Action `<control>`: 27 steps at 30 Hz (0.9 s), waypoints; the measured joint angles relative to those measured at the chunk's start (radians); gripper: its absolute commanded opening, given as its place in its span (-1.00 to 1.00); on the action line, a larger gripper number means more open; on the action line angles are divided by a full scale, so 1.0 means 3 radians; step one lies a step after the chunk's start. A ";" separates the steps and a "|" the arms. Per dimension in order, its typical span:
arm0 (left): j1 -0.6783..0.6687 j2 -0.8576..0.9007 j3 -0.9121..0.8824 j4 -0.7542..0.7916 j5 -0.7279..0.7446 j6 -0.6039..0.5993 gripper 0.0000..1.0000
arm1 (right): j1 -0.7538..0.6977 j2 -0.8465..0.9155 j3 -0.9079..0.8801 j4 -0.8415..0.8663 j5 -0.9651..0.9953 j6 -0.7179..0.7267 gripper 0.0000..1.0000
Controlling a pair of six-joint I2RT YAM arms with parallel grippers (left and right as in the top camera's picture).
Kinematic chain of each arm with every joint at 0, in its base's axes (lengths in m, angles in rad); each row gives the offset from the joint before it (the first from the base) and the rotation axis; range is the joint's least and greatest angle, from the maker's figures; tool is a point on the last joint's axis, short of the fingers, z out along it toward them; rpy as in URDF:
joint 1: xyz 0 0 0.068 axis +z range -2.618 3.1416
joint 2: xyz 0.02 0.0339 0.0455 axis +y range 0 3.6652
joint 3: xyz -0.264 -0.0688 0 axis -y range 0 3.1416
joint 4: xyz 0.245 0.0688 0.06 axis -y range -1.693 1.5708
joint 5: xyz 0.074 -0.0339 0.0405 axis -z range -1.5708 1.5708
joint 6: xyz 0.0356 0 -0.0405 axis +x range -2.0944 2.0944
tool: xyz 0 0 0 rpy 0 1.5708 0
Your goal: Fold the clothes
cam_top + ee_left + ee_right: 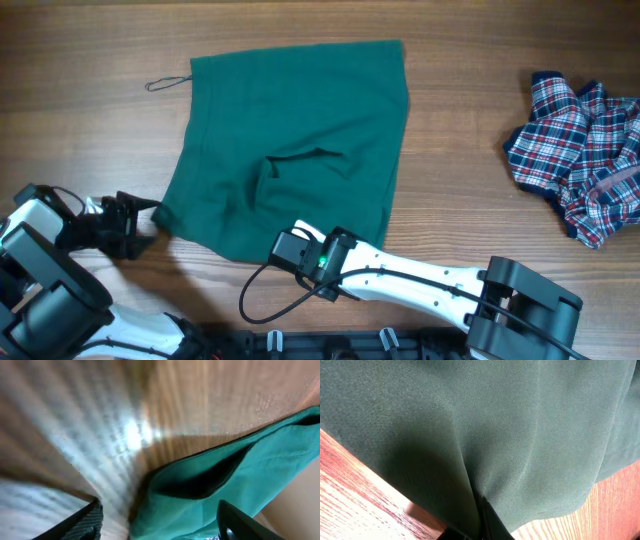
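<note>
cloth is bunched right at my right gripper [482, 527]. its jaws are clenched on the near hem of the dark green garment [485, 435], and creases run outward from the pinch, so i read this as a real hold and not a mere touch. gripping here gives me one near edge to lift and carry over the rest.

my left gripper [160, 527] is another matter. its fingers [82, 520] stand wide apart, released, and the garment's near-left corner lies just ahead of them and between them, the hem gaping in a dark pocket. nothing is clamped there yet. i judge this jaw sits low over the table [75, 420] so it can slide around that corner and both near corners can rise together.

beyond both jaws the garment spreads mostly flat, with one small pucker ahead of my right jaws. it is laid open like this so a single fold can halve it. at its far-left corner the cord loop [168, 83] trails onto bare wood.

far off to the right of my right jaws, well apart, the plaid garment [585, 150] lies crumpled, probably waiting its turn.

if my left jaw closes on the top layer alone, i expect a crooked fold.
</note>
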 measured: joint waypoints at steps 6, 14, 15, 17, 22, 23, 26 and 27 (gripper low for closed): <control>-0.0005 -0.0019 -0.0017 -0.0051 -0.0076 0.0008 0.44 | 0.0000 0.0000 0.0000 -0.0041 0.0000 0.0000 -0.81; -0.0435 -0.0097 -0.0117 0.0371 -0.0273 0.0005 -0.69 | 0.0000 0.0000 0.0000 -0.0130 -0.0011 0.0001 -0.81; -0.0444 -0.0084 -0.0118 0.0415 -0.0249 -0.0004 -0.88 | 0.0000 0.0000 0.0000 -0.0136 -0.0010 0.0000 -0.81; -0.0450 -0.0071 -0.0126 0.0453 -0.0266 -0.0004 -0.92 | 0.0000 0.0000 0.0000 -0.0140 -0.0011 0.0000 -0.81; -0.0462 -0.0113 -0.0148 0.0402 -0.0329 0.0009 -0.92 | 0.0000 -0.0001 0.0000 -0.0149 -0.0022 0.0062 -0.91; -0.0470 -0.0196 -0.0174 0.0306 -0.0379 0.0013 -0.92 | 0.0000 -0.0008 0.0000 -0.0154 -0.0028 0.0126 -0.91; -0.0474 -0.0768 -0.0223 0.0052 -0.0456 0.0050 -0.92 | 0.0000 -0.0234 0.0015 -0.0148 -0.0122 0.0409 -0.91; -0.0474 -0.0963 -0.0223 0.0004 -0.0463 0.0055 -0.92 | 0.0000 -0.0369 0.0028 -0.0142 -0.0135 0.0488 -0.92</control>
